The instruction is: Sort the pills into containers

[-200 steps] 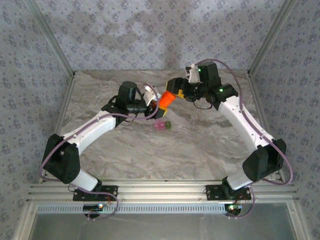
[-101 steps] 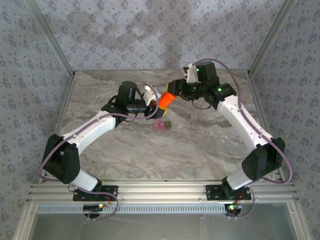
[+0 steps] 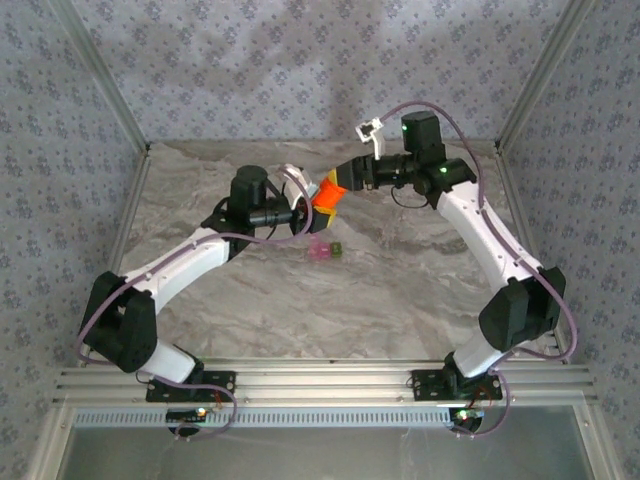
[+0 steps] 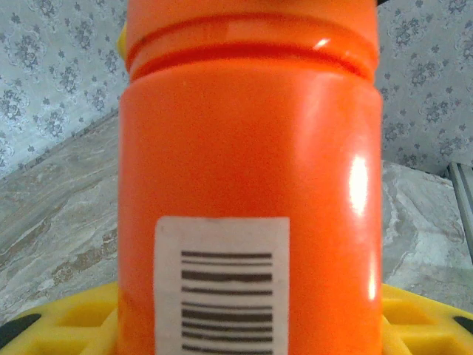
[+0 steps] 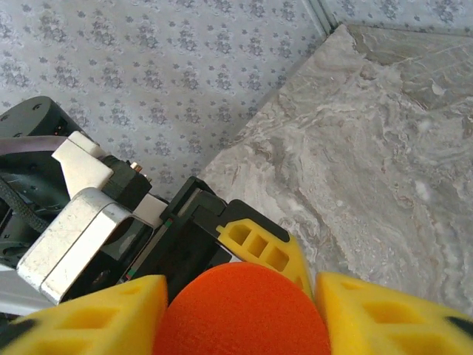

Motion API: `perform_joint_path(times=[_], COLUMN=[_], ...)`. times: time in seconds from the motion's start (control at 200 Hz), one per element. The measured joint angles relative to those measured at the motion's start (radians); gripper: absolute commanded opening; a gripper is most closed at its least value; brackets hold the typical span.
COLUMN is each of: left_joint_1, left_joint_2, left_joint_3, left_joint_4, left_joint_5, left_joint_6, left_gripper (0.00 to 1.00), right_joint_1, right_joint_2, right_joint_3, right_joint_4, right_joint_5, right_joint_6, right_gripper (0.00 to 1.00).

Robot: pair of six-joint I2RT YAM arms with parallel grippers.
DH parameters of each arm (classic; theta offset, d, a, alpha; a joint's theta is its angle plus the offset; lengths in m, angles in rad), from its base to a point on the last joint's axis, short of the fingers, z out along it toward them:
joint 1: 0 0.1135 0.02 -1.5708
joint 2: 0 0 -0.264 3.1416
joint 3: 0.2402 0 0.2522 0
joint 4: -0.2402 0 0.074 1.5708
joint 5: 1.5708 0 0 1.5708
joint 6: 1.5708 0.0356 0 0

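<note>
shows the orange bottle (image 3: pixel 326 197) held up off the table (image 3: pixel 400 290), tilted, cap end toward the right arm. note the left gripper (image 3: pixel 305 210) about half closed on the bottle's body, yellow pads (image 4: pixel 74 318) against the smooth labelled wall. note the right gripper (image 3: pixel 345 180) closed to cap width, pads (image 5: pixel 96 310) set against either side of the round cap (image 5: pixel 240 310). locates the containers (image 3: pixel 323 250), a joined pink and olive-green pair, standing on the marble just below the bottle, apart from both grippers. judged to handle as follows: bottle light, rigid, glossy and rather slippery, best clamped across the body for twisting the cap by its rim; containers very light, thin-walled, easily tipped or shoved, best taken by the outer walls or left standing and filled from above. pills presumably inside the bottle; small, hard and prone to roll.
</note>
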Motion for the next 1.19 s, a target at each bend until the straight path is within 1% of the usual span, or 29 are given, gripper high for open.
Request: perform_joint_path(times=[0.07, 0.18, 0.3, 0.38, 0.445, 0.555, 0.74, 0.924, 0.984, 1.084, 1.194], left_joint_1=[0.000, 0.000, 0.000, 0.000, 0.000, 0.000, 0.000, 0.000, 0.000, 0.000, 0.000], left_joint_2=[0.000, 0.000, 0.000, 0.000, 0.000, 0.000, 0.000, 0.000, 0.000, 0.000, 0.000], left_joint_3=[-0.008, -0.011, -0.011, -0.011, -0.011, -0.009, -0.001, 0.001, 0.001, 0.001, 0.001], left_joint_4=[0.005, 0.004, 0.000, -0.008, -0.018, -0.030, -0.042, -0.045, -0.045, -0.045, -0.046], left_joint_5=[-0.003, -0.007, -0.014, -0.014, -0.014, -0.015, -0.014, -0.014, -0.014, -0.014, -0.014], left_joint_6=[-0.005, -0.006, -0.005, -0.002, -0.002, -0.002, -0.001, -0.001, -0.001, -0.001, -0.001], left_gripper=[0.00, 0.00, 0.00, 0.00, 0.00, 0.00, 0.00, 0.00, 0.00, 0.00, 0.00], right_joint_1=[-0.002, -0.026, -0.082, -0.090, -0.068, -0.011, 0.072, 0.106, 0.111, 0.116, 0.119], right_joint_2=[-0.006, -0.035, -0.094, -0.122, -0.134, -0.132, -0.093, -0.050, -0.045, -0.040, -0.038], right_joint_3=[0.000, -0.008, -0.017, -0.017, -0.018, -0.017, 0.004, 0.017, 0.018, 0.019, 0.019], right_joint_4=[0.017, 0.050, 0.060, 0.033, 0.005, -0.040, -0.107, -0.138, -0.143, -0.144, -0.143], right_joint_5=[-0.005, 0.021, 0.130, 0.201, 0.251, 0.308, 0.368, 0.398, 0.401, 0.405, 0.403], right_joint_6=[0.021, 0.105, 0.288, 0.377, 0.431, 0.475, 0.480, 0.480, 0.480, 0.480, 0.476], right_gripper=[0.78, 0.78, 0.78, 0.79, 0.80, 0.83, 0.83, 0.82, 0.80, 0.73, 0.55])
